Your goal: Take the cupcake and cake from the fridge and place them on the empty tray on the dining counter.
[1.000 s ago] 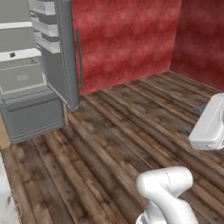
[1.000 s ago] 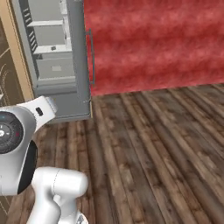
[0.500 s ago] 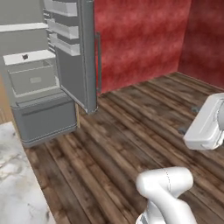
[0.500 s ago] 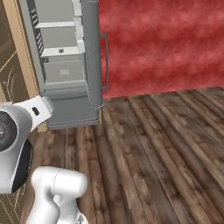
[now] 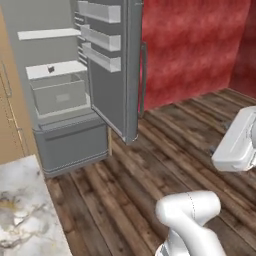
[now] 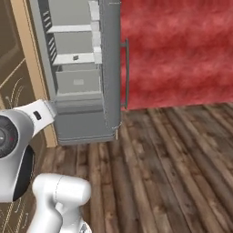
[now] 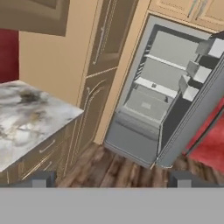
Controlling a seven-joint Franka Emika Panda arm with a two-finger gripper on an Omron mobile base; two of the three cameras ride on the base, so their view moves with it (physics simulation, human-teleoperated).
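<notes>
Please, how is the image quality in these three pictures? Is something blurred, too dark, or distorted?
Left base view: evenly lit and soft; the small dark item on the shelf of the fridge is too blurred to identify. Right base view: equally soft, no glare, faint shading on the floor. Hand view: tilted, so the fridge leans; the open gripper shows as blurred dark tips.

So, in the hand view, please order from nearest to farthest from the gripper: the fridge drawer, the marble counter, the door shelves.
Seen from the open gripper:
1. Marble counter, on the left, nearest.
2. Fridge drawer, inside the open fridge, ahead.
3. Door shelves, on the open door at upper right, about as far as the drawer; too close to call.
</notes>
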